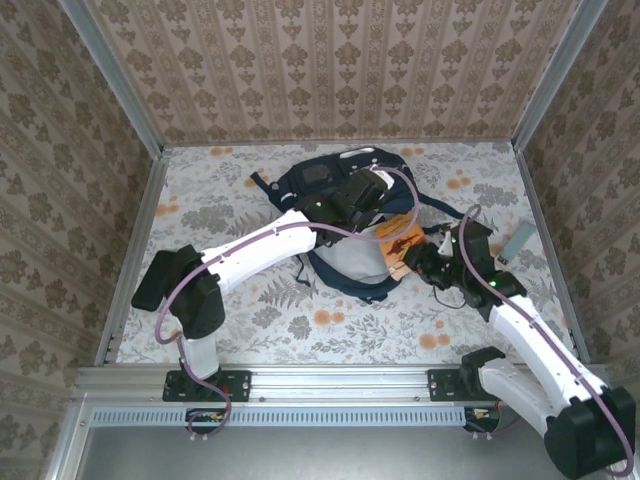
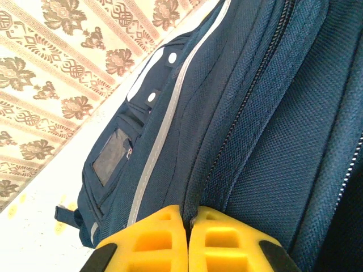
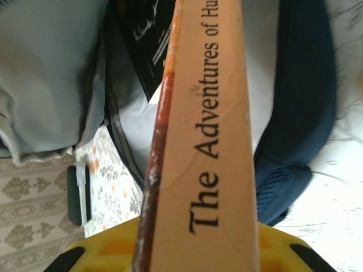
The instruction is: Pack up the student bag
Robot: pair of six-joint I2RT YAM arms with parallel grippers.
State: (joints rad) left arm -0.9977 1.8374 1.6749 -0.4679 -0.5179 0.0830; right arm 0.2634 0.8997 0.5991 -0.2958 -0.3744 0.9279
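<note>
The student bag point(image 1: 335, 190), a navy backpack with a white stripe, lies mid-table with its pale lining point(image 1: 350, 260) showing. My left gripper point(image 1: 365, 195) sits on top of it. In the left wrist view its yellow fingers point(image 2: 161, 238) are shut on a fold of the bag's fabric point(image 2: 266, 130) beside a zipper. My right gripper point(image 1: 418, 258) is at the bag's right side, shut on a tan book point(image 1: 400, 238). The book's spine point(image 3: 218, 130) reads "The Adventures of Hu…" and points into the bag's opening point(image 3: 136, 113), between the grey lining point(image 3: 45, 73) and the navy wall point(image 3: 298, 102).
A small light blue and white item point(image 1: 518, 240) lies on the floral tabletop to the right of the right arm. Patterned walls enclose the table on three sides.
</note>
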